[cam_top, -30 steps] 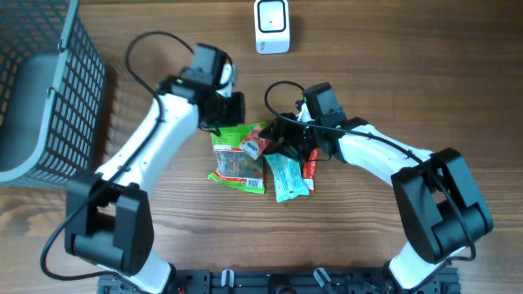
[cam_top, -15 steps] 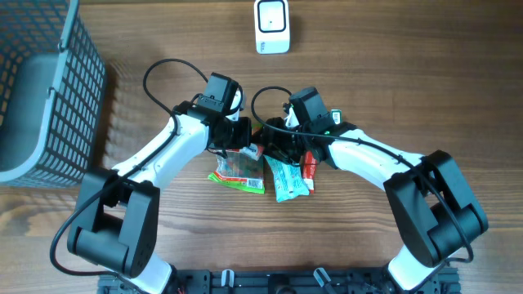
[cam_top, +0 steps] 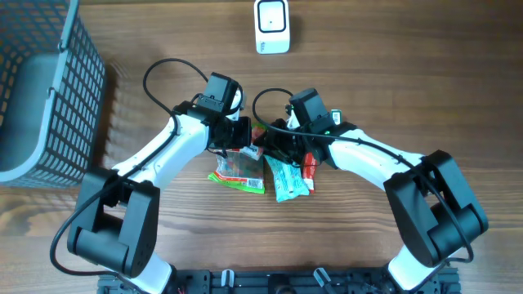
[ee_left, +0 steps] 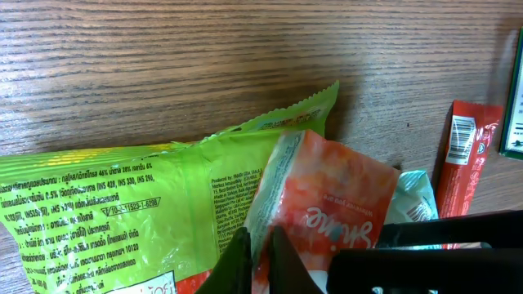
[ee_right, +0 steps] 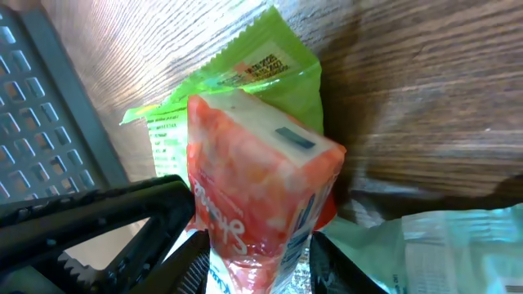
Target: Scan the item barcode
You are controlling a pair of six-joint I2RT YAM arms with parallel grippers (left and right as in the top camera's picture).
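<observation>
white script lettering on orange pouch

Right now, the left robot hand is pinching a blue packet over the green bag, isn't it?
Not quite. The packet pinched by the left gripper is pinkish-orange, not blue. It does sit over the green bag. The left wrist view shows this.
</observation>
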